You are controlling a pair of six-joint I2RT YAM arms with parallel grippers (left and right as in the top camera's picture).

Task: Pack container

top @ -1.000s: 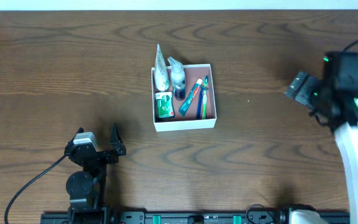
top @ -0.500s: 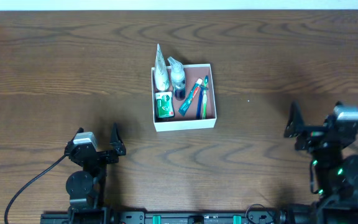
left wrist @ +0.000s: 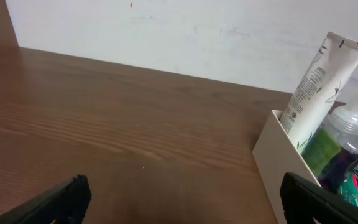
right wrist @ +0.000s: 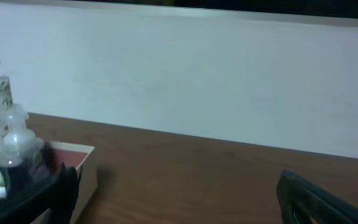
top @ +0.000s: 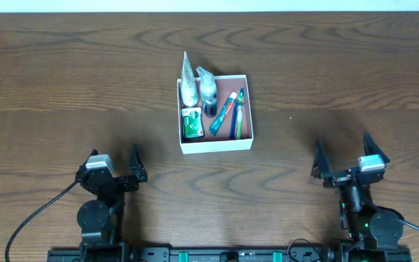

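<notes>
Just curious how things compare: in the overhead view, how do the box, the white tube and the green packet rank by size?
Largest is the container, then the white tube, then the green packet.

Worktop [top: 64, 87]: dark brown wood with wavy grain, lying beneath both pairs of jaws and stretching well ahead of them.
Wall [left wrist: 166, 37]: plain white, upright beyond the worktop's far edge, straight ahead of the left jaws and the right jaws.
Red speck [left wrist: 131, 5]: tiny mark high on the wall, ahead of the left jaws.
Black cable [top: 38, 211]: curves over the worktop behind and left of the left jaws.
Black rail [top: 217, 255]: along the near edge, behind both jaws.
</notes>
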